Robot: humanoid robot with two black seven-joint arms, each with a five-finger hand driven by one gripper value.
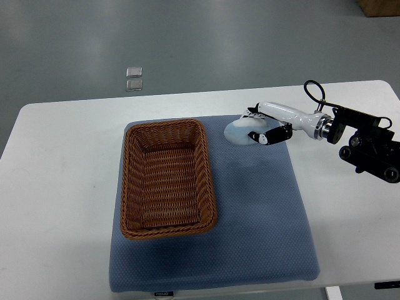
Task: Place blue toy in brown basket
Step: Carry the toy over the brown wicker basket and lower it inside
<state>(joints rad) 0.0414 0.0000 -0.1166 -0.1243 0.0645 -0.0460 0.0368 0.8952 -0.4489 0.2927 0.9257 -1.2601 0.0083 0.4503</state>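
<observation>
Brown basket (169,180): empty, on the blue mat's (262,237) left half.
Blue toy (239,132): just right of the basket's far corner, apparently lifted.
Right hand (262,128): fingers wrapped around the toy.
Progress: grasp made; carrying over the rim and releasing remain.
Obstacles: none between toy and basket; table (56,187) bare around it.
</observation>
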